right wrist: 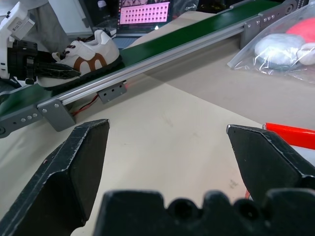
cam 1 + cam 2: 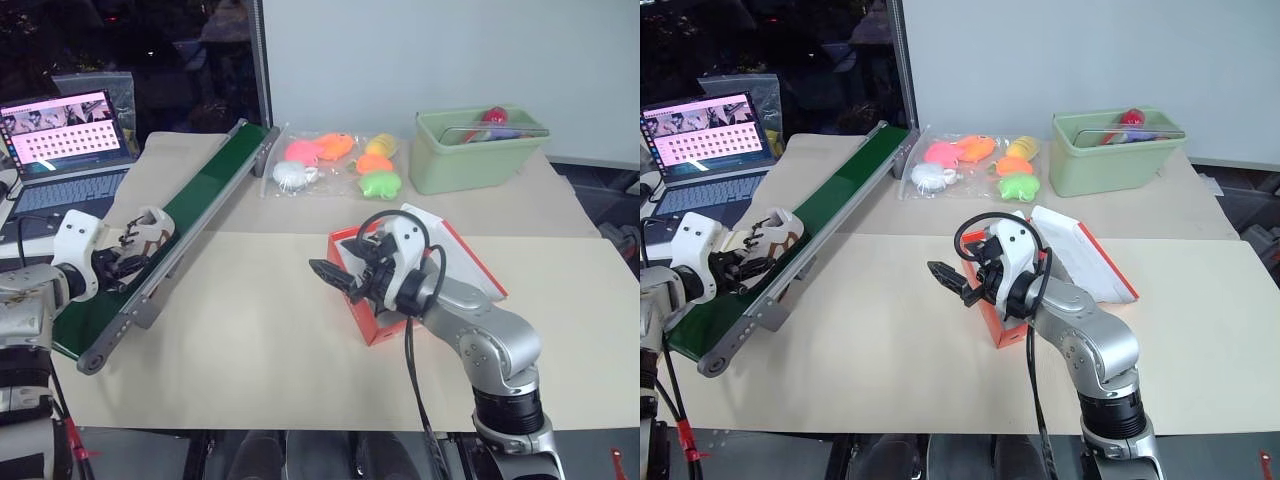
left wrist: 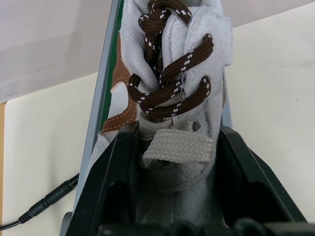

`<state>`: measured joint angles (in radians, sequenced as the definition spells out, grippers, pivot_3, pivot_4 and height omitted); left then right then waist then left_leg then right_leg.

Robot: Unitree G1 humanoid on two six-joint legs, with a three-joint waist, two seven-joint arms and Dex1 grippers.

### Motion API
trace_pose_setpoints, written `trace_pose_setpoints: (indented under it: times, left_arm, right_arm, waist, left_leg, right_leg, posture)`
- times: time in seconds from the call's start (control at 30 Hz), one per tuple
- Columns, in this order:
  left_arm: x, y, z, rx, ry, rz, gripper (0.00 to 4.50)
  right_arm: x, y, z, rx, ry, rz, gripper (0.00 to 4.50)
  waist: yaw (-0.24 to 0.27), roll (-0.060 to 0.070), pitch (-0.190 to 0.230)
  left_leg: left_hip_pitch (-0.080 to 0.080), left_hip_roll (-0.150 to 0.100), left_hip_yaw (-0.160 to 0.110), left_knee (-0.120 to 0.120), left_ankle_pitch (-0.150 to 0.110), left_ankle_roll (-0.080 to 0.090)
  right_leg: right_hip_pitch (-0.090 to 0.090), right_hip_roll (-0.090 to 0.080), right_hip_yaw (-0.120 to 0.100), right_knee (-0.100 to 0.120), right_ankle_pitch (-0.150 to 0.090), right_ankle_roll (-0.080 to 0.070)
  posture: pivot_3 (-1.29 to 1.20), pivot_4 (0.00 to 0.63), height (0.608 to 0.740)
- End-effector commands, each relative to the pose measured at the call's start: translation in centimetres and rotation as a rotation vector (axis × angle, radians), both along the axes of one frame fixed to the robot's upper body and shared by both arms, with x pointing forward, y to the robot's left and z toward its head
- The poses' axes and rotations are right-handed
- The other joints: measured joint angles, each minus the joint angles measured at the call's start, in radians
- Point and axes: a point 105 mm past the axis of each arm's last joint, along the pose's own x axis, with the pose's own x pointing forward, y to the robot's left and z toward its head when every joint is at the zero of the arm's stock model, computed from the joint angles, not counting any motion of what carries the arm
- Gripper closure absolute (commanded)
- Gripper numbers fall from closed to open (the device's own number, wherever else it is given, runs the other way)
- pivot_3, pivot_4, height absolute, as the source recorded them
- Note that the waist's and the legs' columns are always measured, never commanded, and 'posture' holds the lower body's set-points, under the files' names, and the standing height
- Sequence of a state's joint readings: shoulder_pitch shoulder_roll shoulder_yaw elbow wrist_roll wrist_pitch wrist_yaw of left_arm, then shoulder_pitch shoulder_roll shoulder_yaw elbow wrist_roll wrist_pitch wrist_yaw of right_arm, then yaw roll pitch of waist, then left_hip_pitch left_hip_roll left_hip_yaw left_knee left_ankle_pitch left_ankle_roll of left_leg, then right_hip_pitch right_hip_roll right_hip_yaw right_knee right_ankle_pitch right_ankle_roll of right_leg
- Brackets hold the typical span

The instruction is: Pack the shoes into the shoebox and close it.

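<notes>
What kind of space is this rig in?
Probably a robotics lab or test cell, not a real packing line. A short green conveyor belt lies on a paper-covered table, an open laptop sits beside it, and a bag of soft toys and a green bin stand as props.

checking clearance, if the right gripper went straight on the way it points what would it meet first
Probably the conveyor belt: the open right gripper points over bare tabletop toward its side rail. Depth is hard to judge.
</notes>
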<state>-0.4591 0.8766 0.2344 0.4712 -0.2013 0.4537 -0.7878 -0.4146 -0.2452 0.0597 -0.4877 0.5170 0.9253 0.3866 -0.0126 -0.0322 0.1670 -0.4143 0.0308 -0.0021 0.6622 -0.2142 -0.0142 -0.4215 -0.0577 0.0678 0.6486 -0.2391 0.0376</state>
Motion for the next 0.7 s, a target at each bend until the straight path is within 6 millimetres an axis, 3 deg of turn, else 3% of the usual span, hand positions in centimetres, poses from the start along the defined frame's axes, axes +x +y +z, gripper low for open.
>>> trace_pose_setpoints:
  times: [0.03, 0.17, 0.23, 0.3, 0.43, 0.53, 0.63, 0.7]
  left_arm:
    - [1.6, -0.3, 1.8, 0.057, -0.134, 0.059, 2.42]
    - [3.1, -2.2, 9.2, 0.16, -0.508, 0.101, 2.42]
    - [3.1, -4.2, 11.8, 0.176, -0.638, 0.084, 2.42]
    - [3.0, -6.7, 13.1, 0.174, -0.711, 0.045, 2.42]
    - [2.4, -13.9, 12.2, 0.05, -0.704, -0.144, 2.42]
    - [1.6, -17.4, 11.0, -0.034, -0.671, -0.227, 2.42]
    - [1.0, -18.8, 9.6, -0.048, -0.614, -0.279, 2.42]
    - [1.2, -17.3, 9.5, -0.055, -0.599, -0.226, 2.42]
  right_arm:
    - [0.2, -0.3, 1.3, 0.023, -0.032, -0.009, 0.0]
    - [0.7, -0.7, 1.6, 0.066, -0.003, -0.027, 0.0]
    - [1.0, -0.7, 1.8, 0.112, 0.033, -0.036, 0.0]
    - [1.3, -0.7, 1.9, 0.171, 0.083, -0.04, 0.0]
    - [1.9, -0.2, 2.2, 0.313, 0.205, -0.028, 0.0]
    - [2.4, -0.2, 2.0, 0.338, 0.255, -0.04, 0.0]
    - [2.7, -0.4, 1.9, 0.327, 0.261, -0.055, 0.0]
    - [2.7, -0.6, 1.7, 0.314, 0.26, -0.064, 0.0]
  waist:
    - [0.003, 0.0, 0.0]
    - [0.009, -0.005, 0.001]
    - [0.007, -0.01, 0.0]
    - [0.001, -0.01, 0.0]
    - [-0.005, -0.009, 0.0]
    - [-0.01, -0.009, 0.0]
    - [-0.021, -0.009, 0.0]
    - [-0.03, -0.009, 0.0]
  left_leg:
    - [0.0, 0.0, 0.0, 0.0, 0.0, 0.0]
    - [-0.001, 0.001, -0.001, 0.001, 0.001, 0.0]
    - [-0.003, 0.001, -0.001, 0.001, 0.001, 0.0]
    - [-0.007, 0.001, -0.001, 0.001, 0.001, 0.0]
    - [-0.008, 0.0, 0.0, 0.0, 0.0, 0.001]
    - [-0.008, 0.0, 0.0, 0.0, 0.0, 0.001]
    - [-0.007, 0.001, -0.001, 0.0, 0.0, 0.001]
    - [-0.007, 0.001, -0.001, 0.0, 0.0, 0.001]
  right_leg:
    - [0.0, 0.0, 0.0, 0.0, 0.0, 0.0]
    - [-0.001, 0.001, -0.001, 0.0, 0.001, -0.001]
    - [-0.002, 0.001, -0.001, 0.0, 0.002, -0.001]
    - [-0.004, 0.0, -0.001, -0.001, 0.003, 0.0]
    - [-0.004, -0.002, 0.0, -0.001, 0.003, 0.0]
    - [-0.004, -0.002, 0.0, 0.0, 0.003, 0.0]
    - [-0.004, 0.0, 0.0, 0.0, 0.003, 0.0]
    - [-0.004, 0.0, 0.0, -0.001, 0.003, 0.0]
  posture:
    - [0.0, 0.15, 0.729]
    - [0.0, 0.15, 0.729]
    - [0.0, 0.15, 0.729]
    - [0.0, 0.15, 0.729]
    - [0.0, 0.15, 0.729]
    - [0.0, 0.15, 0.729]
    - [0.0, 0.15, 0.729]
    - [0.0, 0.15, 0.729]
